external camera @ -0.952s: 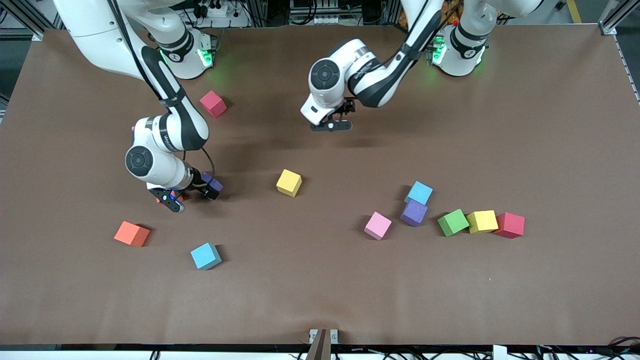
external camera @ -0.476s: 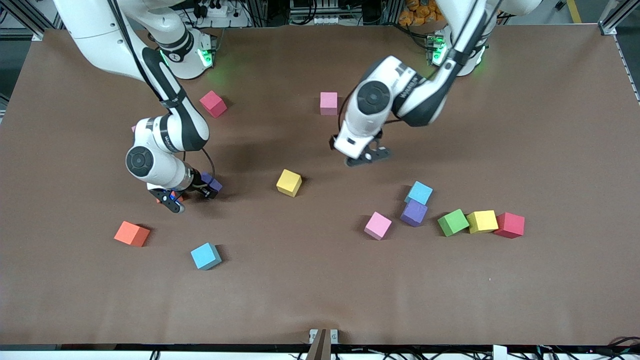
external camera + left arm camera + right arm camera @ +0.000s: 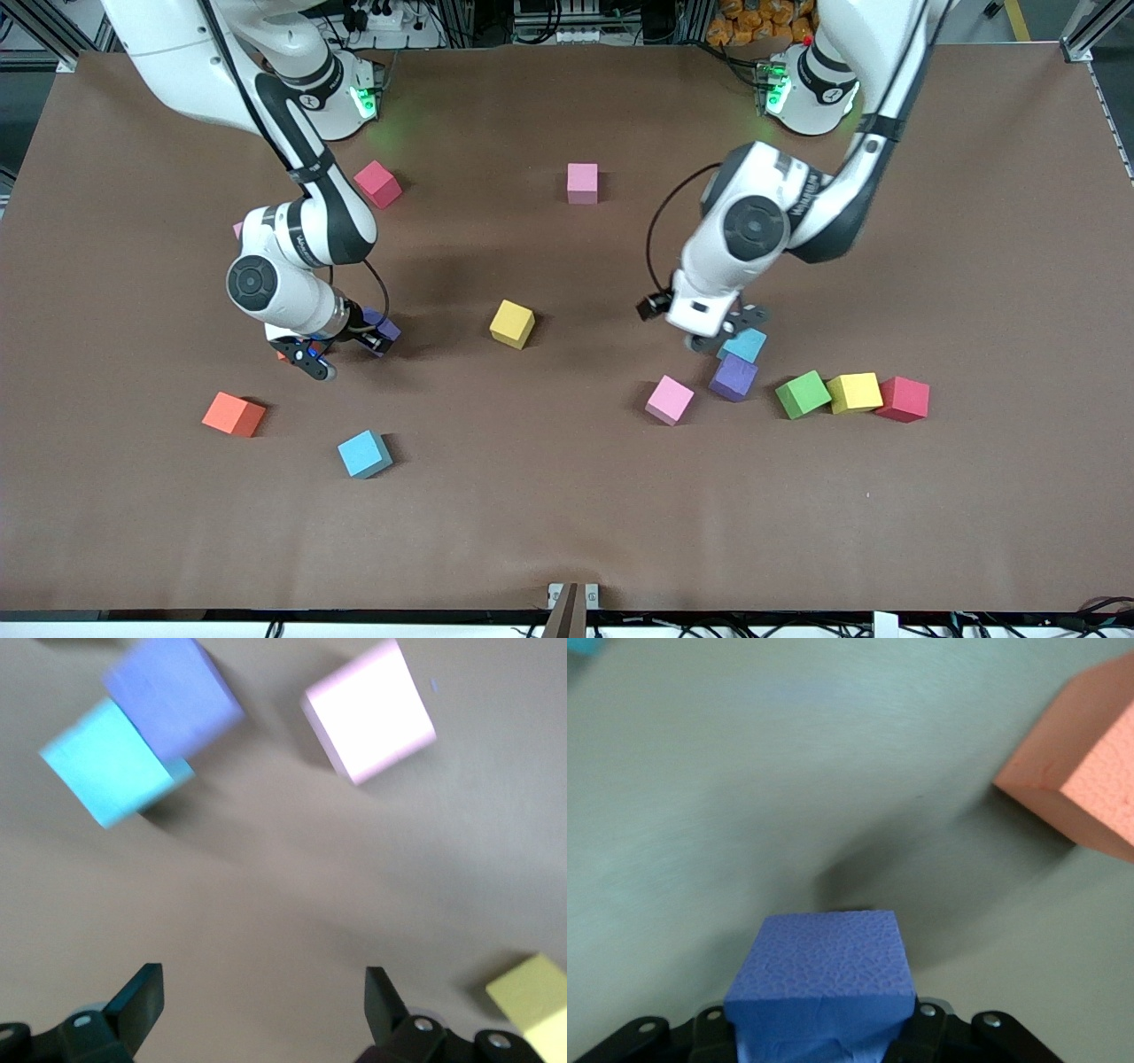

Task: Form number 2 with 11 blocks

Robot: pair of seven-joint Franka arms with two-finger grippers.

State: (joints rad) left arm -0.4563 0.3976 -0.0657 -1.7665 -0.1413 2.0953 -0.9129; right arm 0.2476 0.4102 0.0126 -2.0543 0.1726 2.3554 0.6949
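Brown matte worktop (image 3: pixel 567 532) carries small foam cubes scattered wide, with no digit formed among them. The right gripper (image 3: pixel 341 346) sits low toward the right arm's end, its jaws clamped on a purple foam cube (image 3: pixel 824 970); an orange foam cube (image 3: pixel 234 414) lies nearer the front camera, with a sky-blue foam cube (image 3: pixel 364 454) beside that. The left gripper (image 3: pixel 722 332), jaws spread wide and empty, hangs over a second sky-blue cube (image 3: pixel 743 344), which touches a second purple cube (image 3: pixel 733 377). A pink foam cube (image 3: pixel 670 400) lies just beside that pair. Toward the left arm's end stand a green foam cube (image 3: pixel 803 393), a yellow foam cube (image 3: pixel 855 392) and a crimson-red cube (image 3: pixel 904 399) in a touching row. Another yellow cube (image 3: pixel 512 323) sits mid-worktop; another pink cube (image 3: pixel 582 182) and another crimson-red cube (image 3: pixel 377 183) lie close to the bases.
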